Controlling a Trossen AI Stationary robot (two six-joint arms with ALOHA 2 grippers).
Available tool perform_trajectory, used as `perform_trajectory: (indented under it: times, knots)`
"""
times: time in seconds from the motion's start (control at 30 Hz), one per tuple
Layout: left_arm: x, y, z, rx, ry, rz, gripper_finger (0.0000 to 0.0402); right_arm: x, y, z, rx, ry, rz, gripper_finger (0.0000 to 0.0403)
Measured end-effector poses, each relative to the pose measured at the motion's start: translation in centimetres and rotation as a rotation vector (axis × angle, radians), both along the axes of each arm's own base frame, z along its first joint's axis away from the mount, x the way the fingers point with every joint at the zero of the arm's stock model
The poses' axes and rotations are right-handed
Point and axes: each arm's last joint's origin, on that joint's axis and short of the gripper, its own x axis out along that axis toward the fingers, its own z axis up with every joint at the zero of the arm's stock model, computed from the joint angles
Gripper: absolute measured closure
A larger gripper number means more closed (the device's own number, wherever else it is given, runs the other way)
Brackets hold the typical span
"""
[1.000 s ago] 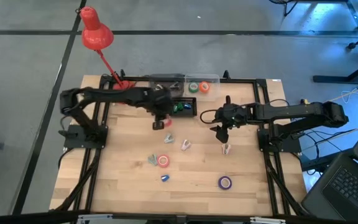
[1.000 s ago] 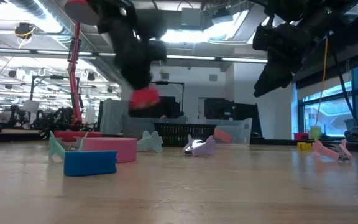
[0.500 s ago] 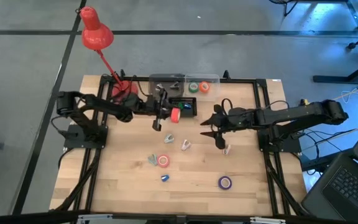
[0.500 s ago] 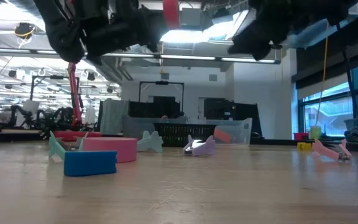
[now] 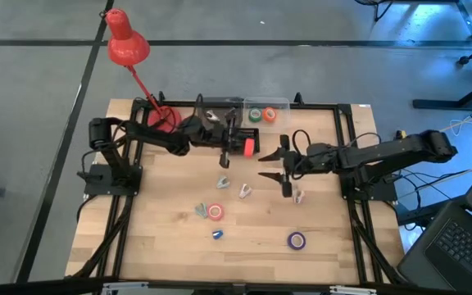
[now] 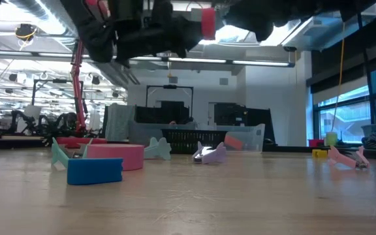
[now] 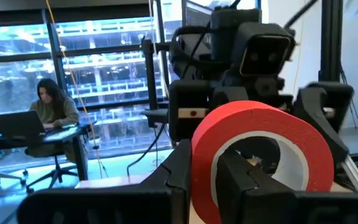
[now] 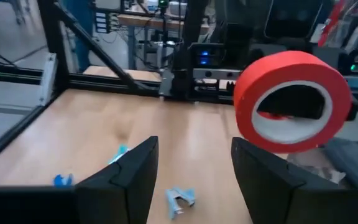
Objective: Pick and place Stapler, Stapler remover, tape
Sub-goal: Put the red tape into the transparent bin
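Observation:
A red tape roll (image 5: 249, 147) is high over the table's far middle, in my left gripper (image 5: 242, 147), which is shut on it. The roll also shows in the low view (image 6: 208, 23), in the left wrist view (image 7: 260, 134) and in the right wrist view (image 8: 291, 106). My right gripper (image 5: 275, 170) is open and empty, just right of the roll and facing it. On the wood lie a red-orange roll (image 5: 215, 212), a purple roll (image 5: 296, 240), a small blue stapler (image 5: 217, 235) and several staple removers (image 5: 222, 183). My left gripper holds the red tape roll by its ring wall (image 7: 202, 155), with one finger (image 7: 244, 180) in the hole and the other (image 7: 178, 171) outside. The fingers come level from the table's left. The roll is lifted clear and stands on edge, its hole toward the right arm.
A clear box (image 5: 260, 105) at the far edge holds a green roll (image 5: 255, 115) and an orange roll (image 5: 269, 115). A black basket (image 5: 252, 135) sits beside it, under the left arm. A red lamp (image 5: 125, 45) stands at the far left. Bare wood (image 5: 342, 238) lies near right.
My left gripper has risen higher above the table with the red roll, swung level and carried it toward the table's right and far edge. My right gripper has moved up and toward the table's left, tipping level toward the roll.

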Motion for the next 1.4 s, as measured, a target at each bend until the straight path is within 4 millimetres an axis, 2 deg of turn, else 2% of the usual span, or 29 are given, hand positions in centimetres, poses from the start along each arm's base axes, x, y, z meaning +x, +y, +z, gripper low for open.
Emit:
perform_trajectory:
  times: [0.23,0.57,0.8,1.2,1.4]
  knots:
    - [1.1,0.1,0.6,0.011,0.048,0.0,0.0369,0.5,-0.1,-0.4,-0.025,-0.006,-0.048,0.0198]
    - [1.2,-0.2,0.5,0.018,0.061,-0.026,0.0369,1.2,0.0,-0.6,-0.069,-0.038,-0.038,0.0198]
    - [1.2,0.0,0.2,0.002,0.099,-0.002,0.037,1.6,-0.3,-0.7,-0.147,0.005,-0.134,0.0199]
    - [1.2,0.1,-0.3,-0.013,0.138,-0.05,0.037,1.5,-0.6,-0.3,-0.165,0.017,-0.215,0.0199]
    - [1.2,0.1,-0.1,0.0,0.121,-0.05,0.037,1.7,-0.5,0.0,-0.122,-0.005,-0.185,0.0199]
